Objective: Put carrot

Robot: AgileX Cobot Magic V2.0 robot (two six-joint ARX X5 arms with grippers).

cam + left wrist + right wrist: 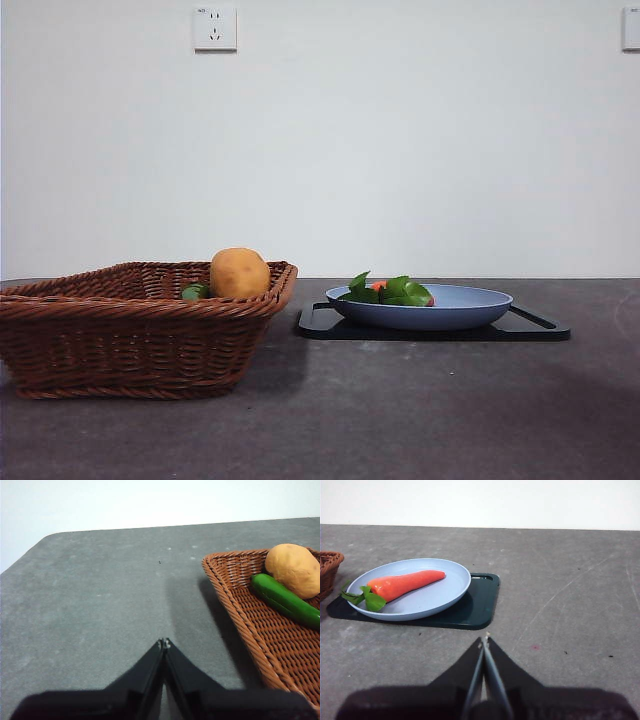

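The carrot (405, 585) is orange-red with green leaves and lies on a light blue plate (445, 597). In the front view only its leaves and a bit of orange show over the plate rim, at the carrot (392, 291) on the plate (450, 312). My right gripper (485, 642) is shut and empty, above the bare table short of the plate. My left gripper (164, 642) is shut and empty, over the table beside the wicker basket (240, 610). Neither gripper shows in the front view.
The plate sits on a black tray (535, 325) (475, 605). The wicker basket (120, 340) holds a tan potato (239, 272) (294, 569) and a plain green vegetable (285, 600) (194, 292). The grey table's rounded corner (45, 539) is near the left arm.
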